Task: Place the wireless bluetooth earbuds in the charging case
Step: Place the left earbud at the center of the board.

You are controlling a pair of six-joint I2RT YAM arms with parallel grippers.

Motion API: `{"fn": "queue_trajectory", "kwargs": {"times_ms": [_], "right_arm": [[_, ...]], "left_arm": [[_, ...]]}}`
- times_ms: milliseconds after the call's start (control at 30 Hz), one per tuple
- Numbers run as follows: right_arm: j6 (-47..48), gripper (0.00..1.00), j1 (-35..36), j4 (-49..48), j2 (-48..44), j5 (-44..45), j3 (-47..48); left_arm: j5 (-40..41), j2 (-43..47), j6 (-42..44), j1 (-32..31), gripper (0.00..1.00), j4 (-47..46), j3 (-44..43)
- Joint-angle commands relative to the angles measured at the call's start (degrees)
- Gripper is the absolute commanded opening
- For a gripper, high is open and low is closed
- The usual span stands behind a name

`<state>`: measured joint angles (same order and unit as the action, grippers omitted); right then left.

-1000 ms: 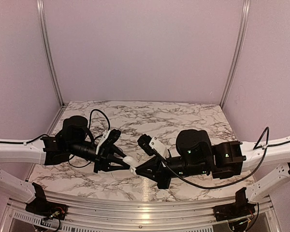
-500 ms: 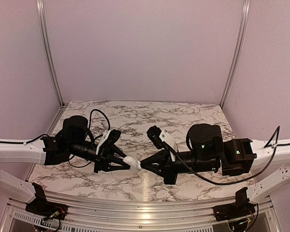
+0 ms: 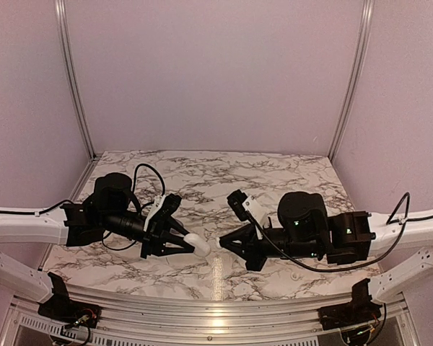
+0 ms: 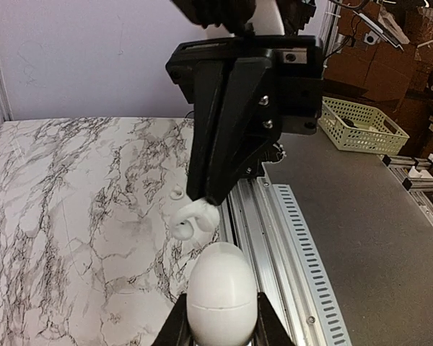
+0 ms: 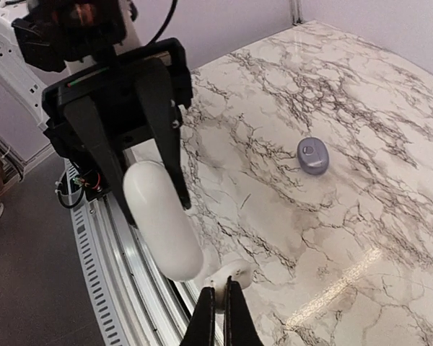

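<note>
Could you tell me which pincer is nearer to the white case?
Left. The left pincer is clamped on the white case; the right pincer, holding a small white piece, sits a short gap beyond its free end.

Marble table (image 3: 274, 169) lying under pale purple walls (image 3: 216, 72). Metal posts (image 3: 71, 79) standing in back corners. Silver rail (image 4: 278, 238) with holes running along table edge. Yellow basket (image 4: 364, 126) sitting on grey surface (image 4: 361, 231). Brown boxes (image 4: 404, 72) piling up behind basket.

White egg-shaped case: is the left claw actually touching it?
Touching. The left wrist view shows the left gripper with a finger pressed against each side of the white charging case, no gap.
</note>
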<state>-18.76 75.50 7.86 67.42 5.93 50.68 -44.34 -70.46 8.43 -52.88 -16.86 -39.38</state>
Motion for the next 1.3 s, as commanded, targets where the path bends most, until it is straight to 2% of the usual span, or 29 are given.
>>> {"fn": "queue_trajectory", "kwargs": {"times_ms": [0, 100, 267, 400, 633, 833, 933, 1033, 1267], "right_arm": [[-6.0, 0.00, -6.0, -6.6, 1.8, -3.8, -8.7], [-7.4, 0.00, -7.8, -15.8, 5.5, -8.8, -13.3], [-7.2, 0.00, -8.4, -21.5, 13.1, -12.4, -13.4], [-8.3, 0.00, -10.4, -29.5, 17.5, -16.8, -16.6], [-11.9, 0.00, -13.6, -35.6, 21.9, -18.0, -22.7], [-12.9, 0.00, -13.8, -31.1, 20.7, -15.9, -24.5], [-13.5, 0.08, -13.9, -26.3, 18.7, -12.3, -24.2], [-13.7, 0.12, -13.8, -22.3, 16.7, -10.3, -23.6], [-11.6, 0.23, -13.4, -14.3, 13.0, -13.3, -18.9]], "left_arm": [[2.6, 1.6, 1.6, 0.0, 0.00, 2.1, -1.1], [4.2, 2.2, 1.8, 0.0, 0.00, 2.6, -0.8], [5.0, 2.2, 2.0, 0.2, 0.00, 3.1, -0.9], [5.1, 2.1, 2.2, 0.3, 0.00, 3.4, -1.0], [5.0, 1.4, 2.4, 0.2, 0.00, 3.7, -1.4], [4.9, 1.5, 2.4, 0.2, 0.00, 3.8, -1.4], [4.9, 1.4, 2.3, 0.2, 0.00, 3.9, -1.4], [4.8, 1.2, 2.3, 0.2, 0.00, 3.9, -1.5], [4.8, 0.0, 2.5, 0.3, 0.00, 3.8, -2.1]]}}
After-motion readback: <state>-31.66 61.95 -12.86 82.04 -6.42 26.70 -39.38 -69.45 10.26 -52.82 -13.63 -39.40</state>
